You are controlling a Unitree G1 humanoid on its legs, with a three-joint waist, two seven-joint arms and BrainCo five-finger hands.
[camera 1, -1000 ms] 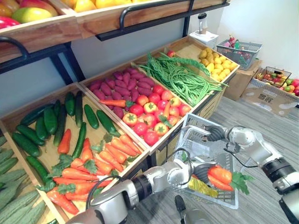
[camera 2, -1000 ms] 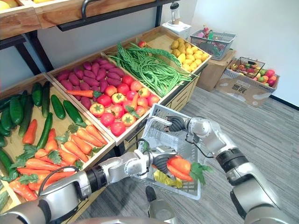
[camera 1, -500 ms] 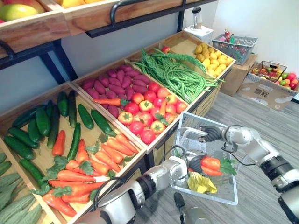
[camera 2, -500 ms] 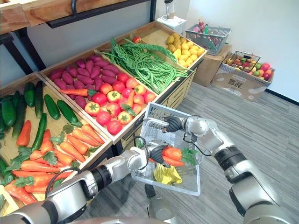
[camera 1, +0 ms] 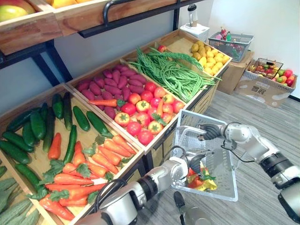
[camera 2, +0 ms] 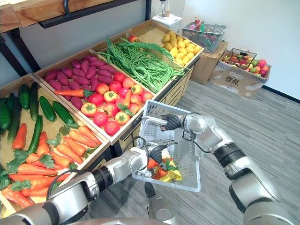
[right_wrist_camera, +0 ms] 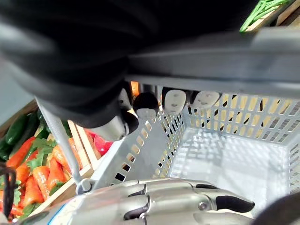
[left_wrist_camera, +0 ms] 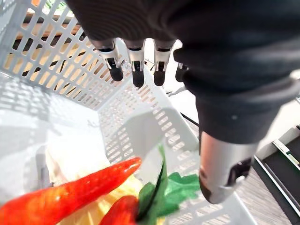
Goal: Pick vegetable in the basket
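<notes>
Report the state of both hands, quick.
Left hand: open, empty, above the carrots.
Right hand: shut on the basket handle.

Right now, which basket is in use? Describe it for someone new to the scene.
In front of the produce stand, beside the tomatoes, the right hand holds up a white basket. The open left hand reaches into it above carrots. Unlike the grey basket and black wire basket further back, it is slotted white plastic, held off the floor.
</notes>
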